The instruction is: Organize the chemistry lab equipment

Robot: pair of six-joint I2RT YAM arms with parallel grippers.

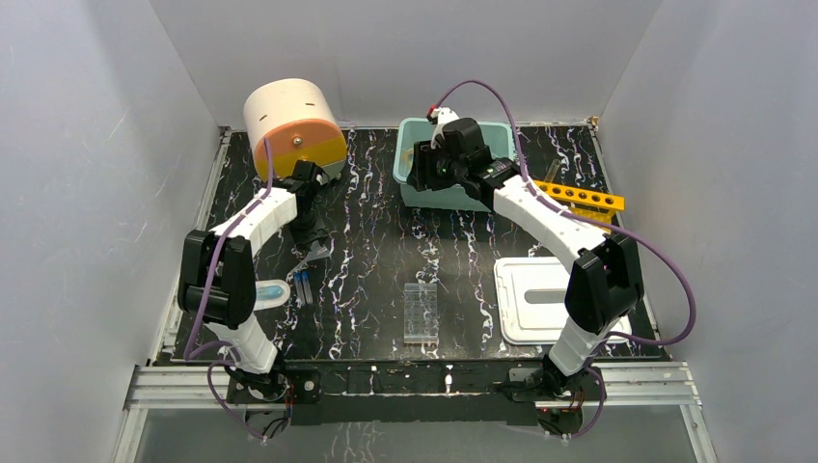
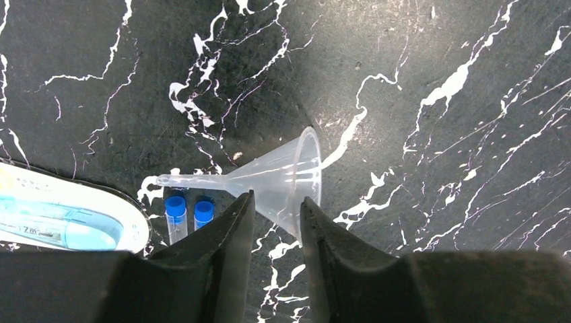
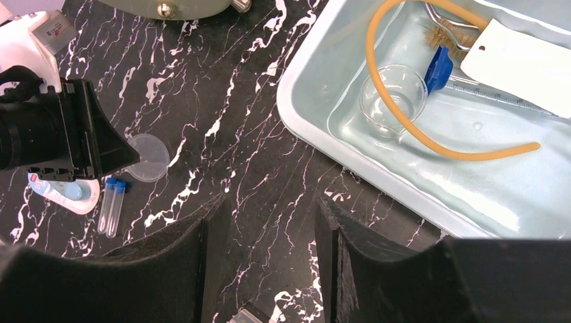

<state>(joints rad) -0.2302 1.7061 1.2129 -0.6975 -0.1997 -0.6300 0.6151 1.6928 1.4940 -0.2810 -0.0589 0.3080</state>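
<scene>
Clear plastic funnel (image 2: 283, 176) lies on its side on the black marbled tabletop (image 2: 438, 101), its wide cone between the spread fingers of the left gripper (image 2: 277, 200). Right gripper (image 3: 272, 200) spread, empty, beside the pale teal bin (image 3: 291, 116).

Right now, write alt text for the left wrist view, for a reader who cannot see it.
A clear funnel lies on its side on a black, white-veined table, mouth to the right and stem pointing left, at the tips of the open left gripper. Two blue-capped tubes and a white blister pack lie further left.
</scene>
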